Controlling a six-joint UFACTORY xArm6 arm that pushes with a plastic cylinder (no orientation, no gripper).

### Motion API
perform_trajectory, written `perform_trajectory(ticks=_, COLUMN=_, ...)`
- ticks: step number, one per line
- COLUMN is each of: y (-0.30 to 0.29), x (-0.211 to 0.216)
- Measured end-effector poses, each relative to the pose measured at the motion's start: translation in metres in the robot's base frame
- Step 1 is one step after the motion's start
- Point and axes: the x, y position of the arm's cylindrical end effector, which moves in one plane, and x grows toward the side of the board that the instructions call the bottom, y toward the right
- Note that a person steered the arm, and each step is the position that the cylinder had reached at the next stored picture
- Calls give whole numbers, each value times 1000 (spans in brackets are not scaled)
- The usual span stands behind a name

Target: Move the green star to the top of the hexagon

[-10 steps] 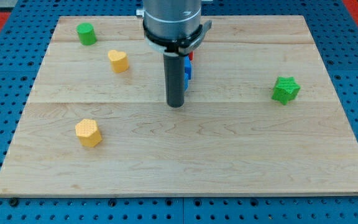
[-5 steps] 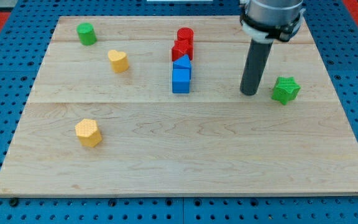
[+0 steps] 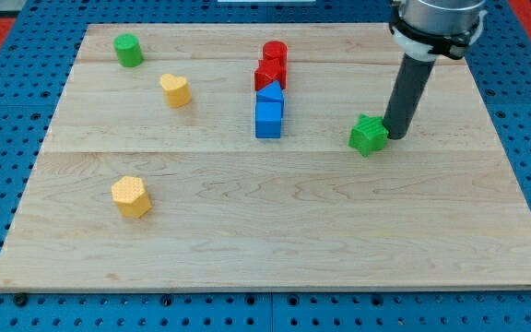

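The green star (image 3: 368, 135) lies on the wooden board (image 3: 275, 240), right of centre. My tip (image 3: 396, 136) touches the star's right side. The yellow hexagon (image 3: 131, 196) lies far to the view's left, lower on the board.
A blue cube (image 3: 268, 119) with a blue block (image 3: 271, 95) above it and two red blocks (image 3: 271, 65) form a column at the top centre. A yellow heart-like block (image 3: 175, 89) and a green cylinder (image 3: 128, 50) lie at the top left.
My tip moved from the board's centre to the right, went round to the star's right side, and the star has slid left about sixty pixels.
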Motion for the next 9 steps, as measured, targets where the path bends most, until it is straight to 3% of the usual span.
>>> perform_trajectory(ticks=1, y=-34, x=-3)
perform_trajectory(ticks=2, y=-99, x=40)
perform_trajectory(ticks=4, y=-111, x=68)
perform_trajectory(ticks=5, y=-146, x=72)
perform_trajectory(ticks=6, y=-230, x=45)
perform_trajectory(ticks=8, y=-275, x=33)
perform_trajectory(ticks=9, y=-299, x=-1)
